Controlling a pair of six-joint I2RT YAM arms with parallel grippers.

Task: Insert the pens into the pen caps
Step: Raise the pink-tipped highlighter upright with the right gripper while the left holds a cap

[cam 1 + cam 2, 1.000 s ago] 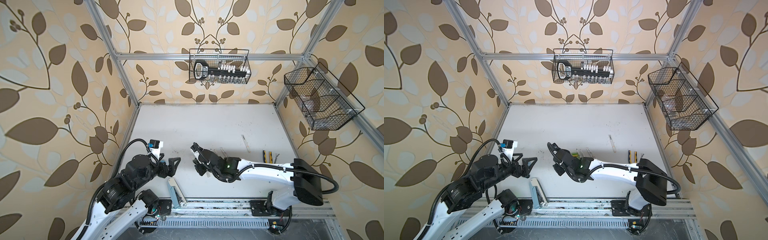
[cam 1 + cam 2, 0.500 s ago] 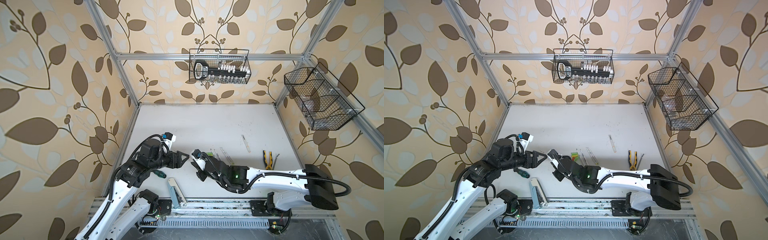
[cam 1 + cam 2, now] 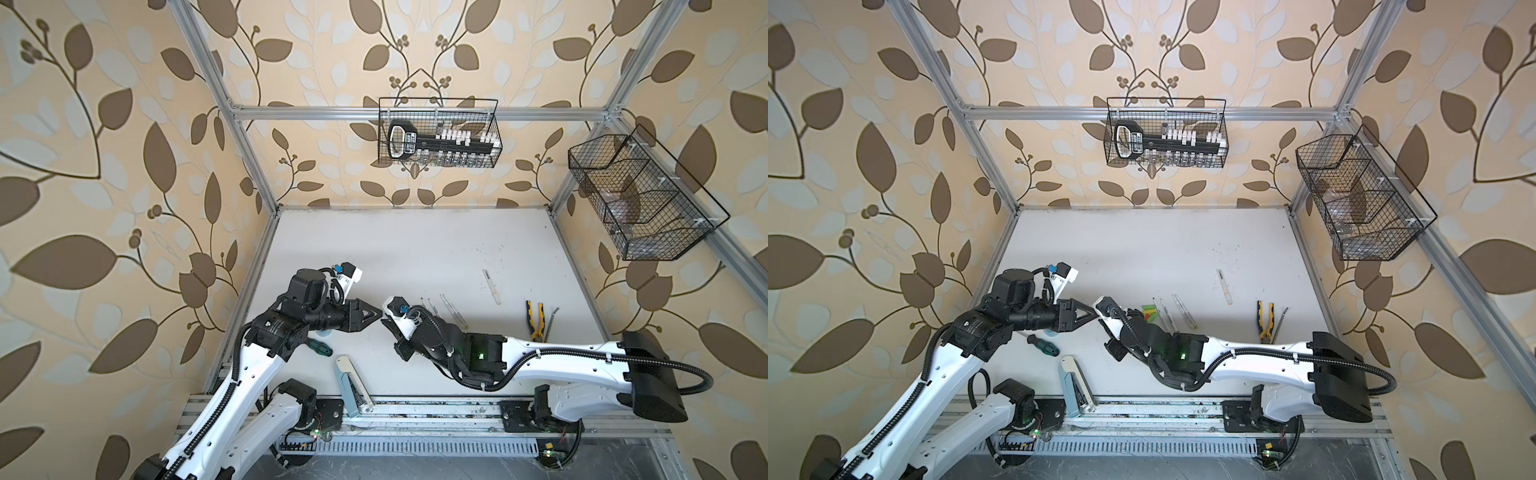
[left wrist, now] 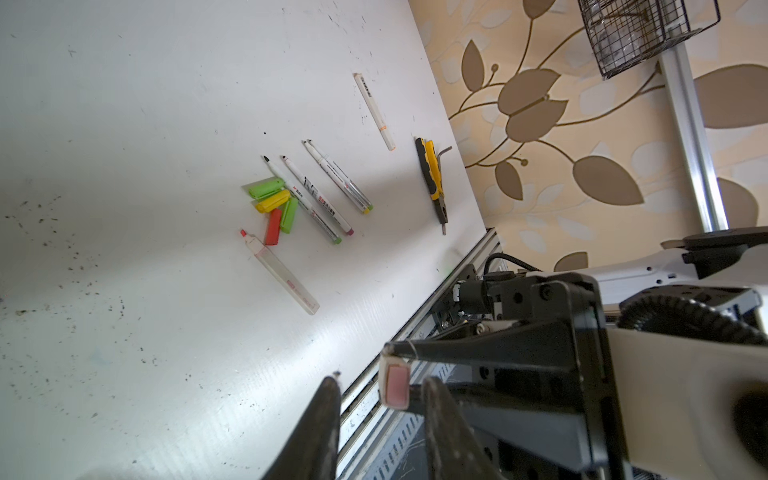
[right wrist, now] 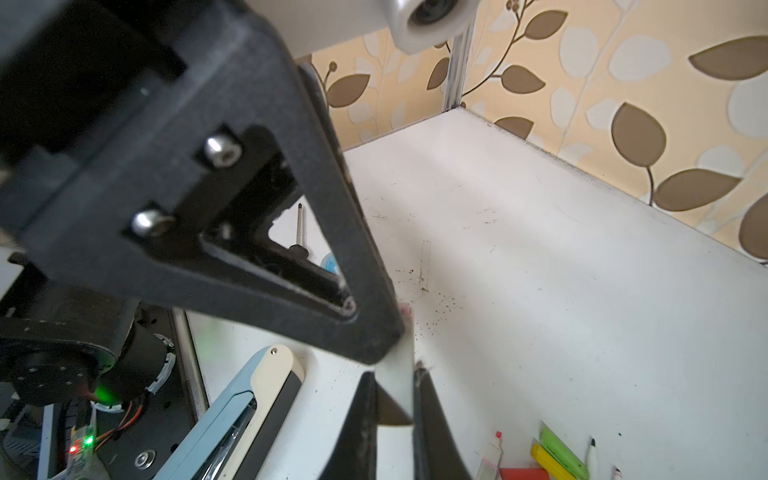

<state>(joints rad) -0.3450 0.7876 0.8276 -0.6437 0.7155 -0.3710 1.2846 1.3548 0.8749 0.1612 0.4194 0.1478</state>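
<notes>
My right gripper (image 5: 394, 372) is shut on a whitish-grey pen cap (image 5: 398, 399) with a pink end and holds it above the table's near middle. My left gripper (image 4: 382, 380) faces it tip to tip (image 3: 376, 312). Its jaws stand narrowed round the cap's pink end (image 4: 395, 384), with a gap left on one side. On the table lie slim pens (image 4: 303, 195), a thick pen with a bare red tip (image 4: 282, 270), a capped white pen (image 4: 374, 112), and green (image 4: 266, 187), yellow (image 4: 272, 200) and red (image 4: 273, 226) pen caps.
Yellow-and-black pliers (image 3: 534, 318) and a thin metal rod (image 3: 550, 322) lie at the right. A green-handled screwdriver (image 3: 320, 347) lies under the left arm, and a pale blue stapler (image 3: 349, 384) sits at the near edge. Wire baskets hang on the back wall (image 3: 438, 133) and the right wall (image 3: 640, 199).
The left arm swung in from the near left to meet the right gripper, and its jaws narrowed from wide open. The right arm rose with the cap still held.
</notes>
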